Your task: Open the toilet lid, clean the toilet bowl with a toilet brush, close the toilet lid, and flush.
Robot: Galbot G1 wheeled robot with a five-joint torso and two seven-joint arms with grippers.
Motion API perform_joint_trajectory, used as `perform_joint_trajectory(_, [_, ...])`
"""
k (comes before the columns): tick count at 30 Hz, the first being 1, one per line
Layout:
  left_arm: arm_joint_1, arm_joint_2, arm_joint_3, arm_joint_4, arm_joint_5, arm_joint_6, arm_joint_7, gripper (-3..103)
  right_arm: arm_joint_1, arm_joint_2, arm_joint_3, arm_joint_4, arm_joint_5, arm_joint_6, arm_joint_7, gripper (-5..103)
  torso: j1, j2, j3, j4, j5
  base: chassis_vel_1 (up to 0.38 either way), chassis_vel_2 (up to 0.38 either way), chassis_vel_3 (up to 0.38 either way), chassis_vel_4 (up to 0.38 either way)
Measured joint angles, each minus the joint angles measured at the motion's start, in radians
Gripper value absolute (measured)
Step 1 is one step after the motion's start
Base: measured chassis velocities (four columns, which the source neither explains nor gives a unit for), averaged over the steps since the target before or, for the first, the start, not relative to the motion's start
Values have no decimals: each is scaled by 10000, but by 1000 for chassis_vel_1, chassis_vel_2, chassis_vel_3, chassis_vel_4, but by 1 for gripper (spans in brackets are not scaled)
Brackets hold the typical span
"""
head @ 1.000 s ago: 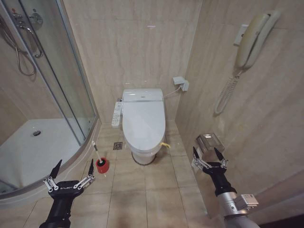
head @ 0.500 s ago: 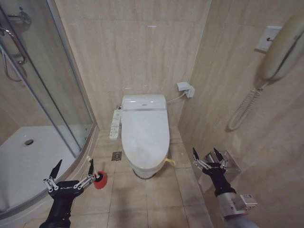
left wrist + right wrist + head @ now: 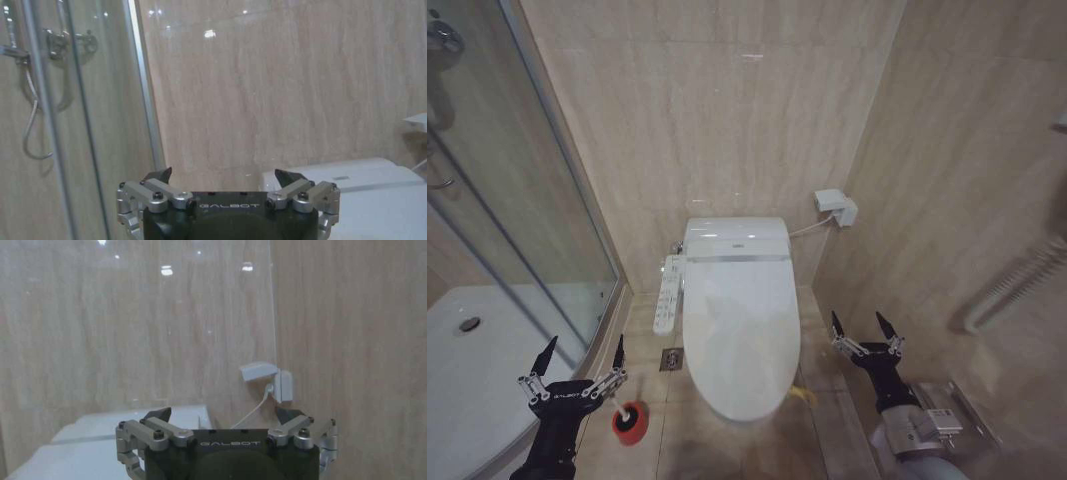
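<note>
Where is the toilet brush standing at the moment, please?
In the head view, the toilet brush stands on the floor tiles to the left of the toilet lid, just beside the open left gripper.

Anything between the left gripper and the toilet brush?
Nothing: in the head view the toilet brush sits on bare floor tile just beside the open left gripper.
</note>
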Motion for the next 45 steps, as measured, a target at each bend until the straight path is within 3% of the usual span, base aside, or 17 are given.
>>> perform_joint_trajectory(18, [1, -1, 0, 0, 0, 0, 0, 100, -1662, -96, -406, -1563, -963, 1129, -547, 100, -13, 6, -5, -1, -1, -22, 13, -1, -10])
perform_joint_trajectory(45, [1, 0, 0, 0, 0, 0, 0, 100, -1520, 170, -742, -4355, -2254, 1551, -1374, 100, -9, 3, -4, -1, -2, 0, 0, 0, 0])
